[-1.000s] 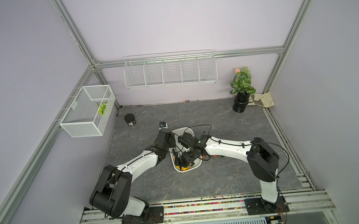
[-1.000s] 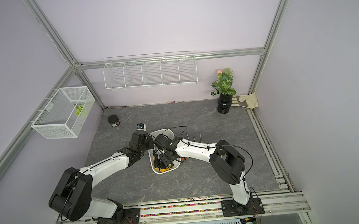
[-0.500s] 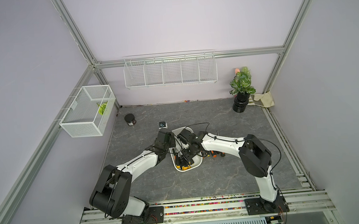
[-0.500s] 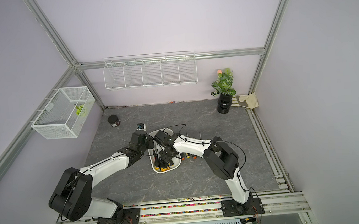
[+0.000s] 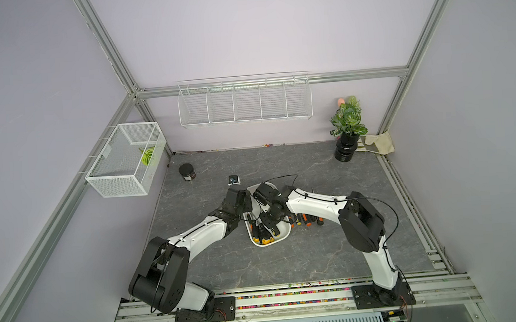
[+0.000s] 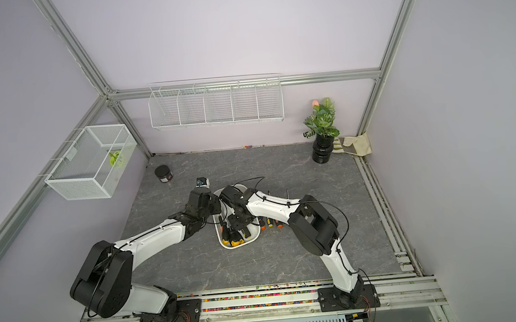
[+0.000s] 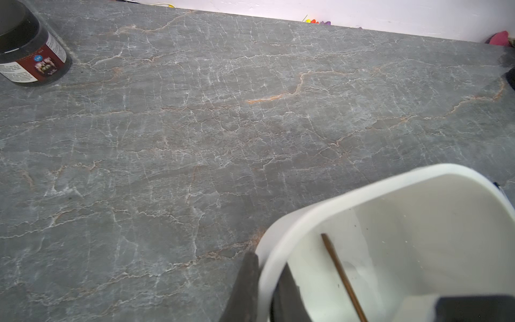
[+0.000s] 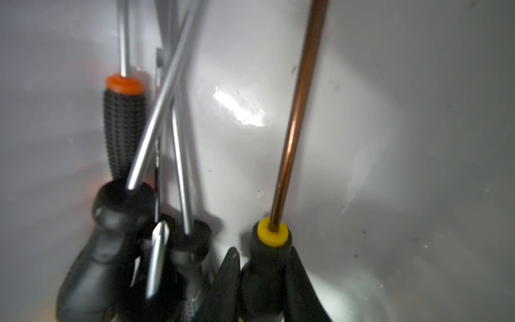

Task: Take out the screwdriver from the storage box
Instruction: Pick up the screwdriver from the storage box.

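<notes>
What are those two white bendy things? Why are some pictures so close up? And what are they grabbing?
They are two robot arms fixed at the edge of a grey table. Two pictures come from two cameras high overhead. The two close-ups come from small cameras on the arms' wrists. On the table stand a white storage box holding screwdrivers, loose screwdrivers beside it, a black jar and a potted plant. The left end effector, the arm's pincher, grips the box's rim. The right end effector is inside the box, its fingers closed on the handle of a yellow-collared screwdriver.
</notes>
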`<state>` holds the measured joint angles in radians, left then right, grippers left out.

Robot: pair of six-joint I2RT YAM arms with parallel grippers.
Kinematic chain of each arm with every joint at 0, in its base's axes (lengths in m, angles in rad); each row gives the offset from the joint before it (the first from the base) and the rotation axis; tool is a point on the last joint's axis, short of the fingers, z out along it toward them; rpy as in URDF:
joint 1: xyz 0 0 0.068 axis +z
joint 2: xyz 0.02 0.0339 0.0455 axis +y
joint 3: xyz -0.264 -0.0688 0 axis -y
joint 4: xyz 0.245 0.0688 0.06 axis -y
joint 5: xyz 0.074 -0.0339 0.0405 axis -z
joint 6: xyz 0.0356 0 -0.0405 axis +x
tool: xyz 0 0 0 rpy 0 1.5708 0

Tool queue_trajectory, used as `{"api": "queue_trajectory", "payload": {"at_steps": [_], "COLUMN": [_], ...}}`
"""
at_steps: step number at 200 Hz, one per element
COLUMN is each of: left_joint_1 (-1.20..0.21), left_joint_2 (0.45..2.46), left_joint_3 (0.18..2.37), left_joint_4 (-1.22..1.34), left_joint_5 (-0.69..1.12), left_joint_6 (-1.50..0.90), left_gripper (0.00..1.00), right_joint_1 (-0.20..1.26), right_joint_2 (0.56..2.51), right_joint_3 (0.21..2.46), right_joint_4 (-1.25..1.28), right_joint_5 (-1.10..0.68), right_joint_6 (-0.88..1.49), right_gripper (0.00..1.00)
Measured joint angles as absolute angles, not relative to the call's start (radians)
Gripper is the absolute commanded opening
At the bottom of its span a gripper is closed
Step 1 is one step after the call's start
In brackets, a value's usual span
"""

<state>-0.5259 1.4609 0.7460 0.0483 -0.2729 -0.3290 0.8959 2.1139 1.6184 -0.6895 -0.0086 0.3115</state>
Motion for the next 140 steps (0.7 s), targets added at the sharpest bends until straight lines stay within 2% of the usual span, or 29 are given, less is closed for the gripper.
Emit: {"api": "queue_trajectory", "payload": {"at_steps": [14,77,140], "left_joint_1": [-0.526,-0.526,-0.527], "left_joint_2": [1.461,1.462,1.462], "left_joint_3": [0.746,0.746,0.746], "left_joint_4": [0.048,0.055,0.055], "left_joint_5": [-0.273,-0.272,-0.272], "left_joint_6": [-0.329,-0.329,-0.329], "left_gripper": [0.0,0.0,0.0], "right_joint_1": [0.895,0.88,0.81], "right_joint_2": [2.114,2.032,1.779], "right_joint_3": [1.618,1.519,1.357], "right_joint_4": [-0.689,-0.661,-0.538], "right_joint_5": [-0.012,-0.009,-0.095], "right_joint_6": [0.31,0.318,0.369], "right_gripper": [0.0,0.0,0.0]}}
